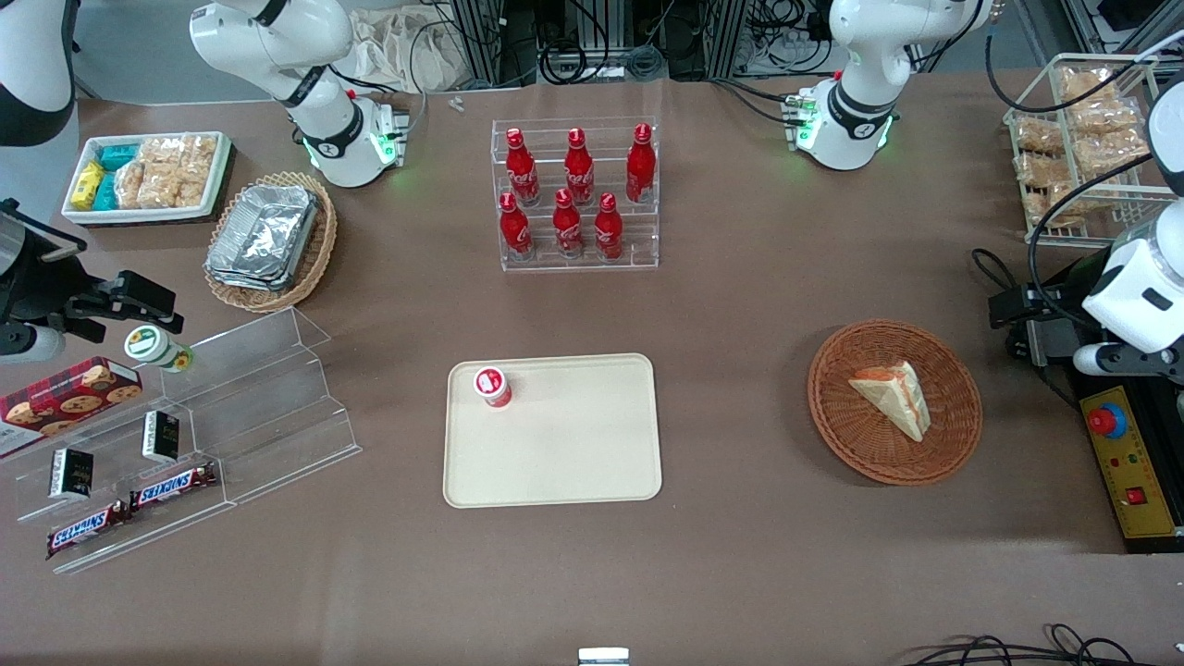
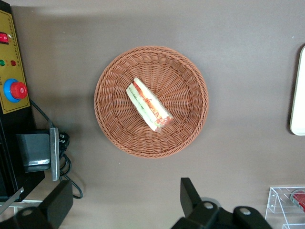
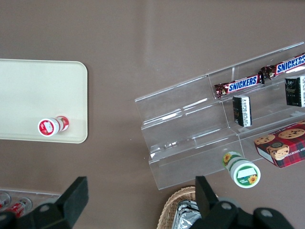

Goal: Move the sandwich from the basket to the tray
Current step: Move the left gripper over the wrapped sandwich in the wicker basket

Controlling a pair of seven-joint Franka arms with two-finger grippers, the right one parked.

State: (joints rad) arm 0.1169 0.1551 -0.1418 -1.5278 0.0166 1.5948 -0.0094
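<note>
The sandwich (image 1: pixel 893 396) (image 2: pixel 148 105), a wrapped wedge with orange and green filling, lies inside the round reddish-brown basket (image 1: pixel 832 416) (image 2: pixel 107 119). The cream tray (image 1: pixel 573 453) (image 2: pixel 299 105) (image 3: pixel 28 86) lies flat beside the basket, toward the parked arm's end, with a small red-lidded cup (image 1: pixel 492 386) (image 3: pixel 51 126) standing in one corner. My gripper (image 1: pixel 1016 319) (image 2: pixel 125 202) hangs high above the table, off the basket's rim toward the working arm's end. It is open wide, with nothing between its fingers (image 2: pixel 190 195).
A black and yellow control box (image 1: pixel 1133 462) (image 2: pixel 12 90) with a red button and cables sits close to the basket. A rack of red bottles (image 1: pixel 578 194) stands farther from the camera than the tray. A clear stepped shelf (image 1: pixel 231 407) is at the parked arm's end.
</note>
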